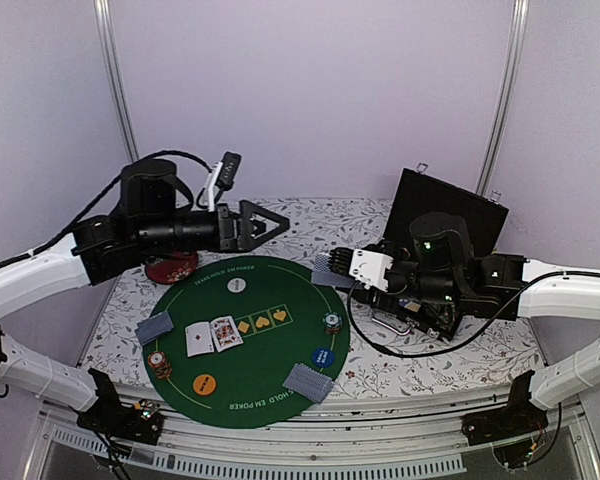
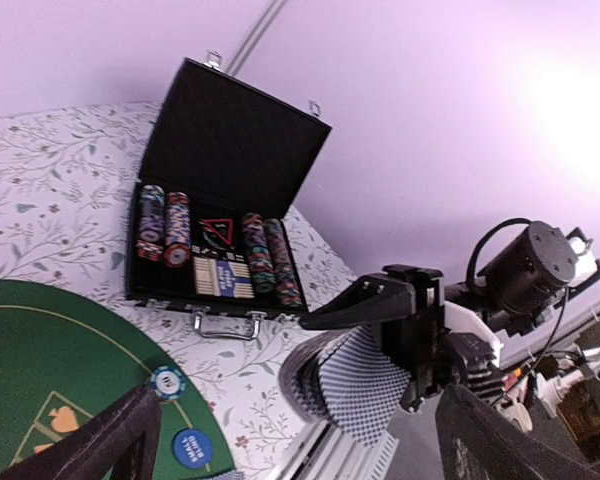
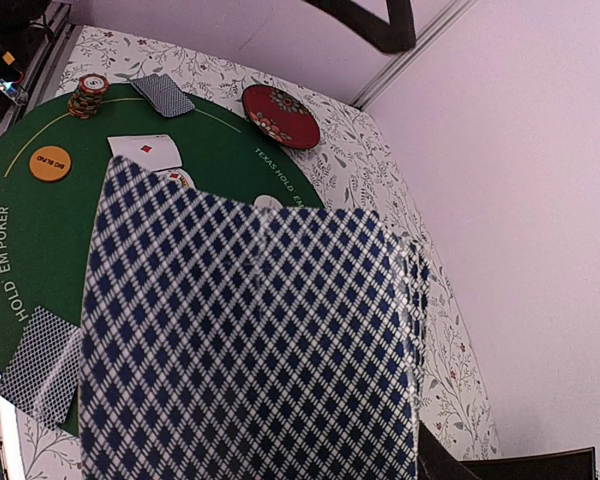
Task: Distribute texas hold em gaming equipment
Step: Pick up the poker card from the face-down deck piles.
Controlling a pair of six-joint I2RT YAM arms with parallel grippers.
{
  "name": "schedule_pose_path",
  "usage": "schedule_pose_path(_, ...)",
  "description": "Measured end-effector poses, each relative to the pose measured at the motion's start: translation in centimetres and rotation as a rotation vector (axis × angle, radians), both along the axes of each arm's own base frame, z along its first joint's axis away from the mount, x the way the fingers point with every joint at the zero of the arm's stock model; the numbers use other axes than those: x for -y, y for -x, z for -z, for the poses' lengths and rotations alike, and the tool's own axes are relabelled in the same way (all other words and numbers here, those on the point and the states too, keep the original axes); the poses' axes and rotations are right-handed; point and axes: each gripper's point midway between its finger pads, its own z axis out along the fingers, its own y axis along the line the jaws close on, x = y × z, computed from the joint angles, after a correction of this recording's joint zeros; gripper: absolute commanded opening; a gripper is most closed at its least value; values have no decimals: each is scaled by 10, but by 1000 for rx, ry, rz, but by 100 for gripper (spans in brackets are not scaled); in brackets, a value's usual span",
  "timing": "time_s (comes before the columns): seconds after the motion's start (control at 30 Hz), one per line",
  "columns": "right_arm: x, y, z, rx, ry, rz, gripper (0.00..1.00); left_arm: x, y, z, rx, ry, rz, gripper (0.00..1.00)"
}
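Two claws are positioned above the counter (image 1: 400, 375). The right claw (image 1: 338, 268) is pinched on a fan of playing cards (image 1: 323, 268) over the right edge of the green mat (image 1: 268, 362). The left claw (image 1: 278, 224) is spread wide, empty. On the mat, chip stacks (image 1: 160, 362) and buttons (image 1: 323, 357) are laid.

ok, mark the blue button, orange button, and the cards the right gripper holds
blue button (image 1: 322, 357): top view, centre of its face.
orange button (image 1: 206, 381): top view, centre of its face.
cards (image 3: 250, 340): right wrist view, patterned back of the front card.

Green mat (image 1: 270, 372) reads "TEXAS HOLD EM POKER".
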Motion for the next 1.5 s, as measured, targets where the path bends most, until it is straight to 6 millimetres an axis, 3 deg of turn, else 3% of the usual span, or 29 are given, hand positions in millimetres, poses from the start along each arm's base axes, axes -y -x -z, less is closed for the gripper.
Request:
schedule_pose_path(0.07, 0, 0, 0, 0, 0, 0, 46, 22, 2, 6, -25, -17, 54, 98)
schedule_pose_path(0.2, 0, 0, 0, -1, -1, -3, 46, 64, 6, 39, -91, -95, 146, 98)
schedule_pose_path(0.33, 0, 1, 0, -1, -1, -3, 46, 81, 10, 70, -148, -167, 192, 86)
schedule_pose_path(0.57, 0, 1, 0, -2, -1, -4, 46, 80, 12, 77, -148, -196, 204, 47)
schedule_pose_path(0.77, 0, 1, 1, -4, 4, -3, 46, 71, 16, 70, -133, -211, 198, 46)
schedule_pose_path(0.93, 0, 1, 1, -4, 4, -3, 46, 62, 21, 52, -101, -189, 190, 45)
schedule_pose_path(1.2, 0, 1, 1, -4, 5, -3, 46, 57, 25, 45, -87, -187, 197, 0)
schedule_pose_path(1.37, 0, 1, 1, -4, 5, -3, 46, 56, 25, 48, -90, -198, 197, 3)
schedule_pose_path(1.47, 0, 1, 1, -4, 5, -3, 46, 56, 25, 48, -88, -199, 197, 22)
schedule_pose_path(1.5, 0, 1, 1, -4, 5, -3, 46, 56, 24, 48, -93, -198, 195, 33)
